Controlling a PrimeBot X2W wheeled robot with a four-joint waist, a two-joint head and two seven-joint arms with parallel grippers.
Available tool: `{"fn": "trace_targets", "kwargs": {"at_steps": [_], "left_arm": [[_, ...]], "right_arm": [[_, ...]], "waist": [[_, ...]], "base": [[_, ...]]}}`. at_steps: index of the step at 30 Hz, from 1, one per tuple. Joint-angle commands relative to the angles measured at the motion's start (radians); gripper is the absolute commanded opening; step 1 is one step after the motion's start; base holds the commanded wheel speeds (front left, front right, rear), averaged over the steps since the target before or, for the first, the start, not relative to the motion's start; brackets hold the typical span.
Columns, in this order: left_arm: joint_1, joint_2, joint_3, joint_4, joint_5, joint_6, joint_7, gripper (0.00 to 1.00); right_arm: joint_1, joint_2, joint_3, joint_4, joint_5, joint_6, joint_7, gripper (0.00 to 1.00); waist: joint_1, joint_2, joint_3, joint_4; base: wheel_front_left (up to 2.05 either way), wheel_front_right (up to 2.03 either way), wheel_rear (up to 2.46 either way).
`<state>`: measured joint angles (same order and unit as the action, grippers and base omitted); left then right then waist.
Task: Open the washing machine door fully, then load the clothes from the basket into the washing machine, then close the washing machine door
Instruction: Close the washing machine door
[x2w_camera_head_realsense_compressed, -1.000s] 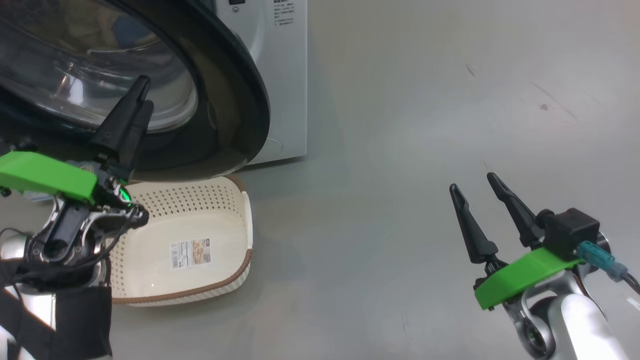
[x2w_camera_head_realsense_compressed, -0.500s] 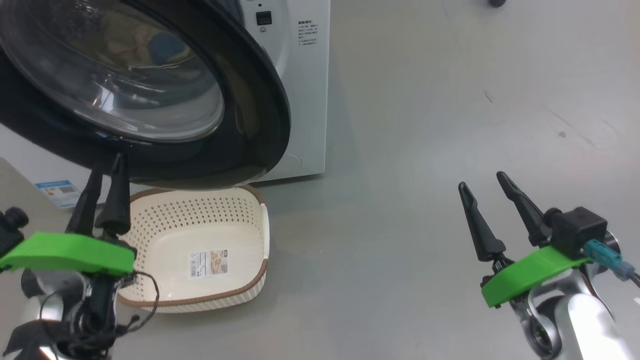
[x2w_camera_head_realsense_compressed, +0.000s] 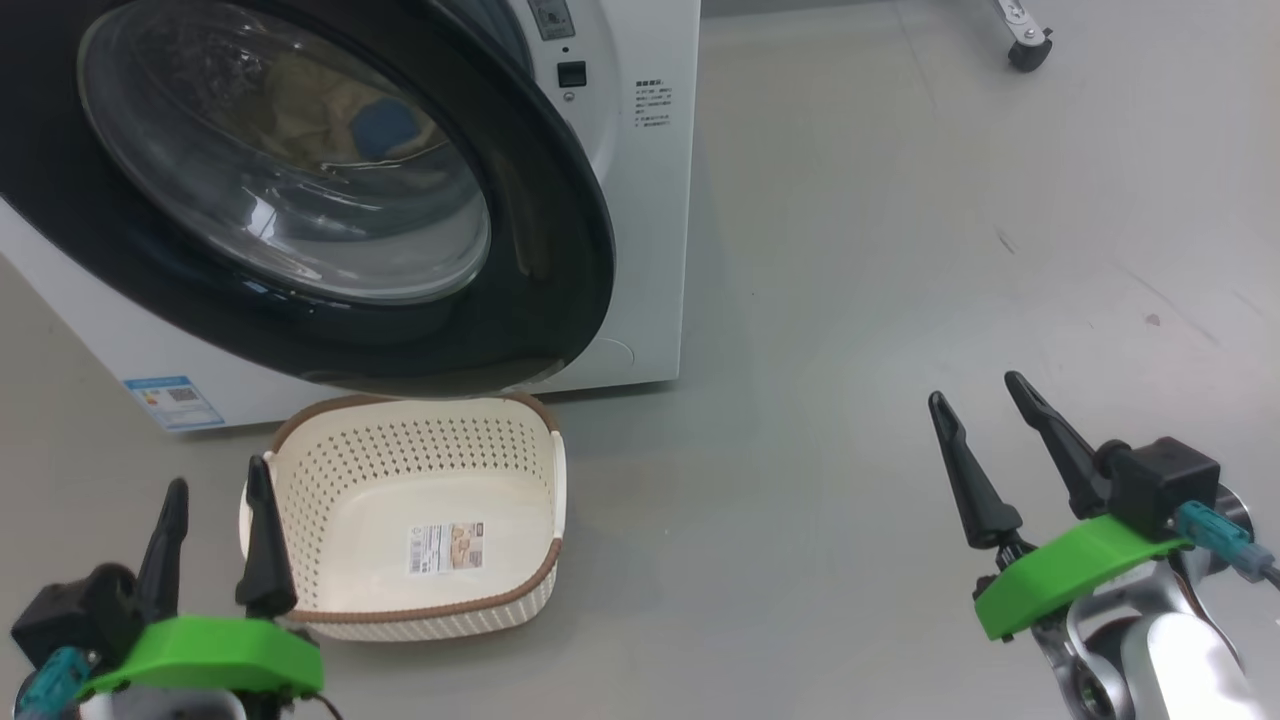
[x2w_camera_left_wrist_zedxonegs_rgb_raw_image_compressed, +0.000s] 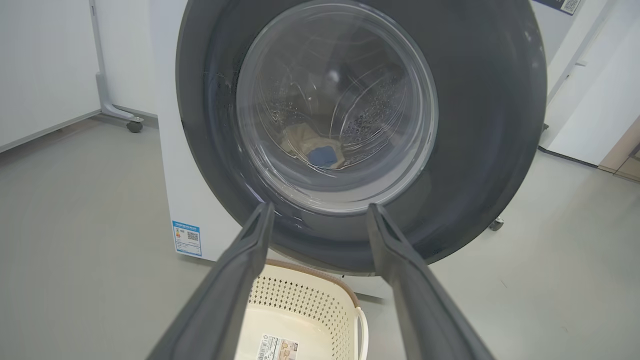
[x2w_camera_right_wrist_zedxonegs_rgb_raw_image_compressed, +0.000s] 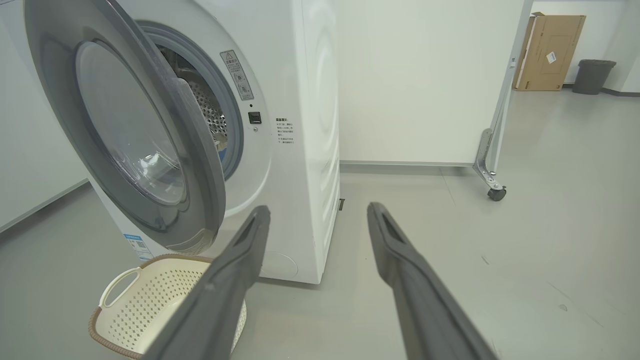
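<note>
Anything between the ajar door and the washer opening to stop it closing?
Nothing visible: the gap between the glossy black round door and the white washing machine looks clear. The cream perforated basket sits below.

A grey floor (x2w_camera_right_wrist_zedxonegs_rgb_raw_image_compressed: 560, 215) carries a white partition (x2w_camera_right_wrist_zedxonegs_rgb_raw_image_compressed: 415, 80) on a black caster (x2w_camera_right_wrist_zedxonegs_rgb_raw_image_compressed: 496, 194). At the floor's far edge a cardboard box (x2w_camera_right_wrist_zedxonegs_rgb_raw_image_compressed: 550, 52) stands against the wall, with a grey bin (x2w_camera_right_wrist_zedxonegs_rgb_raw_image_compressed: 592, 76) just beside it. A dark scuff (x2w_camera_head_realsense_compressed: 1151, 320) marks the floor.

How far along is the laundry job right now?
Done: the basket is empty; the clothes lie inside, behind the washing machine door. In hand: nothing, left gripper and right gripper open, empty. Left: the door stands ajar; push it shut.
</note>
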<state>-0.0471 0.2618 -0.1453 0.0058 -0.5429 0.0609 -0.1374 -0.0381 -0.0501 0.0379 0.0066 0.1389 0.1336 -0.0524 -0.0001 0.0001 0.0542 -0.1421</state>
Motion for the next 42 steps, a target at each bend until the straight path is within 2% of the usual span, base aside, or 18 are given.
{"fn": "trace_targets", "kwargs": {"at_steps": [1, 5, 13, 38, 39, 41, 42], "left_arm": [[-0.016, 0.031, 0.036, -0.041, 0.022, 0.018, -0.012, 1.00], [0.055, 0.035, 0.034, -0.051, 0.071, 0.071, -0.029, 1.00], [0.108, 0.034, 0.027, -0.080, 0.100, 0.109, -0.040, 1.00], [0.098, 0.045, 0.015, -0.081, 0.103, 0.125, -0.037, 1.00], [0.096, 0.046, 0.014, -0.081, 0.104, 0.125, -0.038, 1.00], [0.091, 0.047, 0.011, -0.082, 0.106, 0.125, -0.038, 1.00], [0.087, 0.048, 0.009, -0.083, 0.106, 0.123, -0.037, 1.00]], "right_arm": [[-0.019, -0.017, 0.018, -0.040, -0.014, -0.003, 0.002, 1.00], [0.003, -0.019, 0.013, -0.046, -0.017, -0.003, 0.010, 1.00], [0.028, -0.023, 0.011, -0.057, -0.024, -0.003, 0.023, 1.00], [0.022, -0.015, 0.009, -0.061, -0.018, -0.003, 0.024, 1.00], [0.018, -0.014, 0.004, -0.059, -0.016, -0.003, 0.022, 0.93], [0.004, -0.013, -0.009, -0.052, -0.014, -0.003, 0.020, 0.13], [-0.005, -0.012, -0.013, -0.049, -0.013, -0.003, 0.018, 0.00]], "waist": [[0.0001, -0.0001, -0.004, 0.003], [0.0001, -0.0001, -0.014, 0.013], [0.0001, -0.0001, -0.023, 0.021], [0.0001, -0.0001, -0.005, 0.020], [0.0001, -0.0001, -0.002, 0.022], [0.0001, -0.0001, 0.005, 0.028], [0.0001, -0.0001, 0.009, 0.032]], "base": [[0.00, 0.00, 0.00], [0.00, 0.00, 0.00], [0.00, 0.00, 0.00], [0.00, 0.00, 0.00], [0.00, 0.00, 0.00], [0.00, 0.00, 0.00], [0.00, 0.00, 0.00]]}}
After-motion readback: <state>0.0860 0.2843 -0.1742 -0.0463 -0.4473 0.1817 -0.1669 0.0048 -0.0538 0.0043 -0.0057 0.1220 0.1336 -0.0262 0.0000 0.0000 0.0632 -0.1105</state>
